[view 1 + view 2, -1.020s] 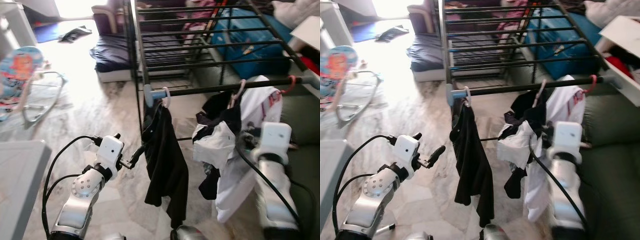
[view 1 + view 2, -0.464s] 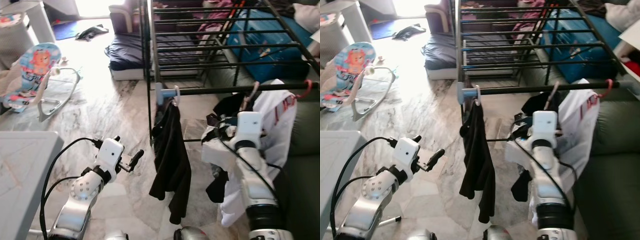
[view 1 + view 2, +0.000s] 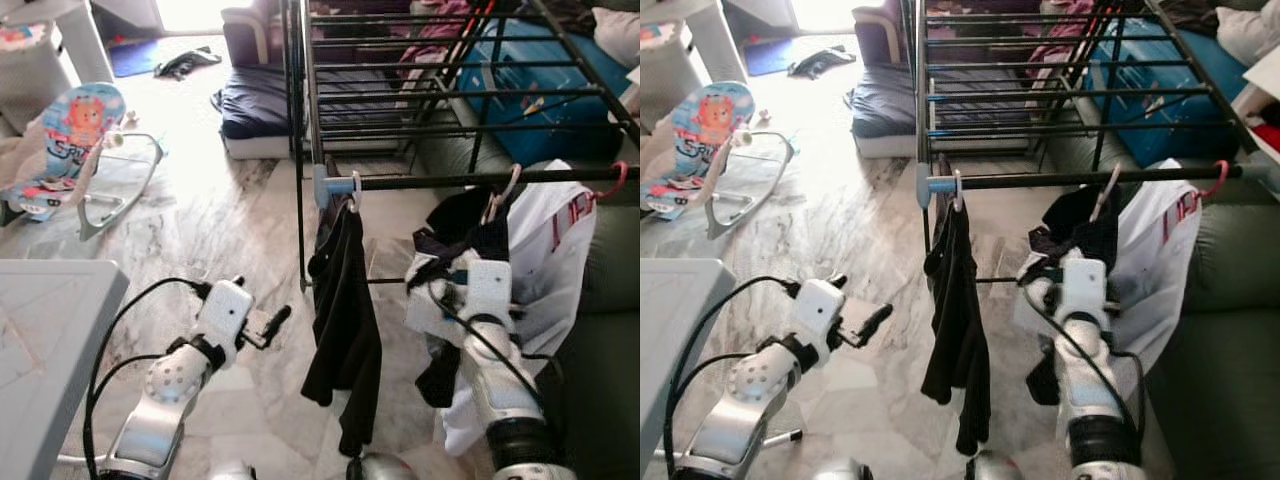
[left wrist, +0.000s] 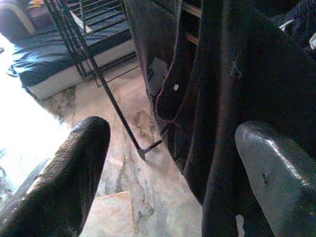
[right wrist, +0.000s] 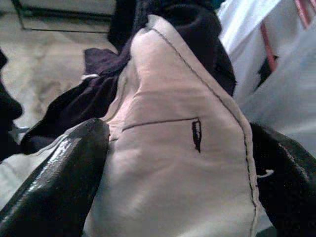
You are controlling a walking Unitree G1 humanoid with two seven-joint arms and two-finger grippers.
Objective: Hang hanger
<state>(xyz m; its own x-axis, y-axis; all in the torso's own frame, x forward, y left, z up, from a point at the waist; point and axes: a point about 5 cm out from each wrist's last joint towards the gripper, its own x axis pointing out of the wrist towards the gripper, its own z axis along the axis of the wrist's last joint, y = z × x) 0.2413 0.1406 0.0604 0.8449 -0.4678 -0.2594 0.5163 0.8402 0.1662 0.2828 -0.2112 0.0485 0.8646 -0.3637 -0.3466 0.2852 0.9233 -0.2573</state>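
**Q:** What is nearest you?

**A:** My left pincer (image 4: 170, 131), held low over the marble floor (image 3: 200, 230) with its fingers spread and nothing in them. It points at the black garment (image 3: 345, 300) that hangs from a white hook at the left end of the rail (image 3: 430, 181). The corner of a grey counter (image 3: 40, 330) is at my left.

**Q:** And the right one?

**A:** My right pincer (image 5: 177, 131) is spread too, with a fold of white cloth (image 5: 182, 163) bulging between the two fingers. I would not call that a grip; the fingers stand as wide as on my idle side.

**Q:** What has changed?

**A:** Half a second ago my right wrist was up close under the rail. It has since sunk a little and drawn towards me, though my head moved too, so part of that shift is only the view.

**Q:** Where is the hanger?

**A:** The hanger (image 3: 505, 185) has its pinkish hook over the rail, towards the right end, carrying dark clothing (image 3: 470, 225) beside a white shirt (image 3: 555, 240). A red hook (image 3: 618, 178) sits further right.

**Q:** So the job is done?

**A:** Nearly, I judge. The hook bears the load, and I only need to pull clear of the cloth without dragging it.

**Q:** Behind that?

**A:** The drying rack (image 3: 420, 90), a dark mattress (image 3: 255, 105) and a baby bouncer (image 3: 70, 130).
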